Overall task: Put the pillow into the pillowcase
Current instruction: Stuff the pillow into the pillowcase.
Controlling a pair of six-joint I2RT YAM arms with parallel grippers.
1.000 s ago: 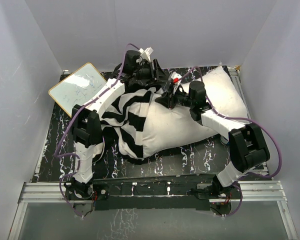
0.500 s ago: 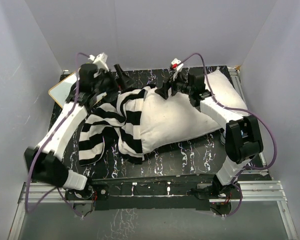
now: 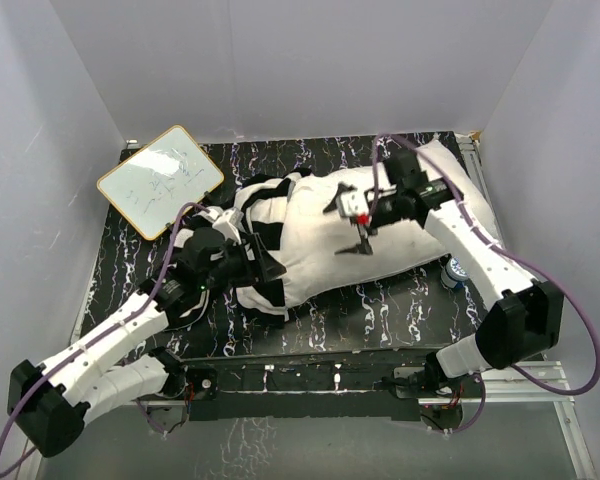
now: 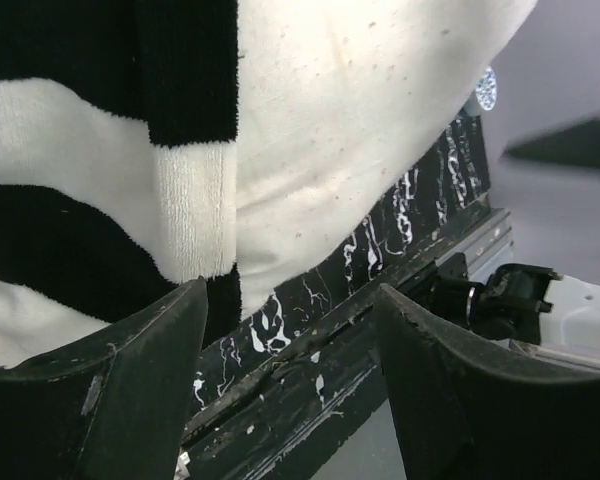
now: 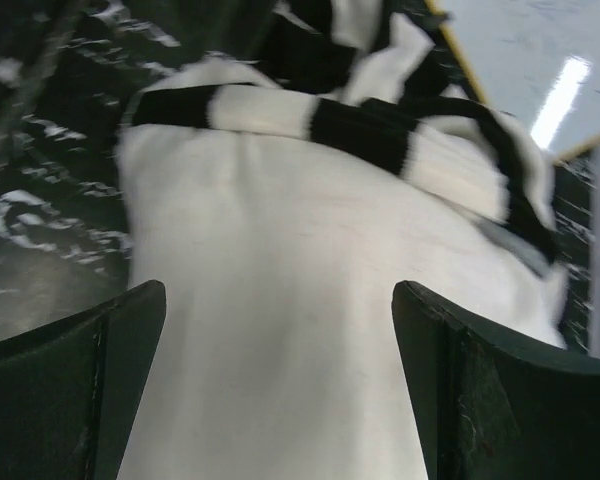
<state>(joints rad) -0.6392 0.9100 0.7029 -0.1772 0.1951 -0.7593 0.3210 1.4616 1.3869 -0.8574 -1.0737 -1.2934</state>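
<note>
White plump pillow partly inside ribbed striped pillowcase; left hand and right hand both wide, empty.

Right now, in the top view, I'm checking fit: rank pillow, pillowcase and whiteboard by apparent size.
1. pillow, largest.
2-3. pillowcase, bunched and partly hidden by the left arm, and whiteboard look alike: not ranked.

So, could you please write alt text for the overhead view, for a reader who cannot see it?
A white pillow lies across a dark marbled table, its left end inside a striped pillowcase. The open left gripper is by the pillowcase's near edge; the open right gripper hovers over the pillow. A whiteboard lies far left.
</note>
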